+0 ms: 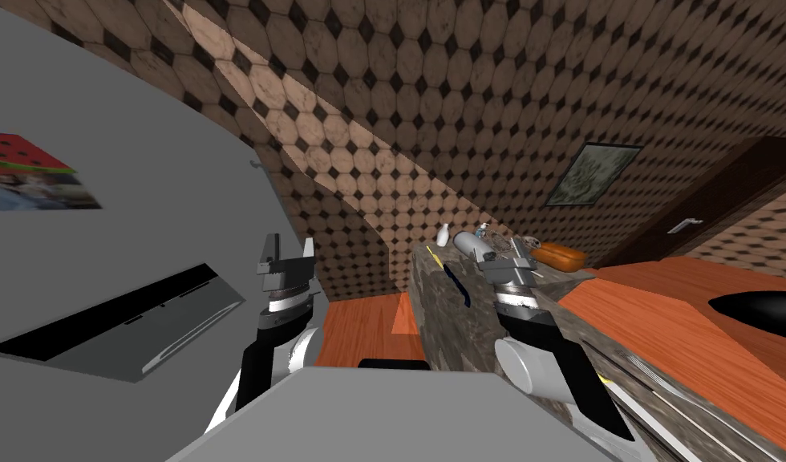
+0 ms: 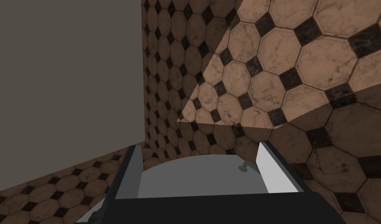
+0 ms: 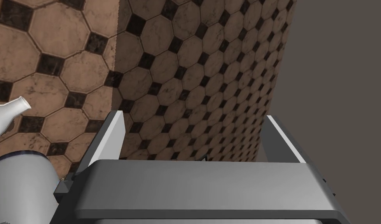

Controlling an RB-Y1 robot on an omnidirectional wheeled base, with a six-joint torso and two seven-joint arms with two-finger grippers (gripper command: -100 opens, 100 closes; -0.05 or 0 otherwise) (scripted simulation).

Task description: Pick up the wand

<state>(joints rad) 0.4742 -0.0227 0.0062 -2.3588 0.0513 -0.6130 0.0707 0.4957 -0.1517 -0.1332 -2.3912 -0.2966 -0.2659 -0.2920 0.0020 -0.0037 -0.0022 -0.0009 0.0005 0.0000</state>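
While both sets of fingers stand apart and empty, I log: wand [image 1: 455, 285], slim dark rod, flat on the stone worktop [image 1: 435, 317] near right gripper [image 3: 194, 115] (left gripper [image 2: 198, 145] idle). Probably light, stiff, roll-prone; grasp mid-shaft.

In the right wrist view, the picture's edge cuts off the white narrow-necked bottle [image 3: 7, 115] and the light grey cylinder with a dark blue rim [image 3: 22, 184]. In the head view, the small items [image 1: 502, 239] on the mottled stone desk [image 1: 439, 321] are too small to tell.
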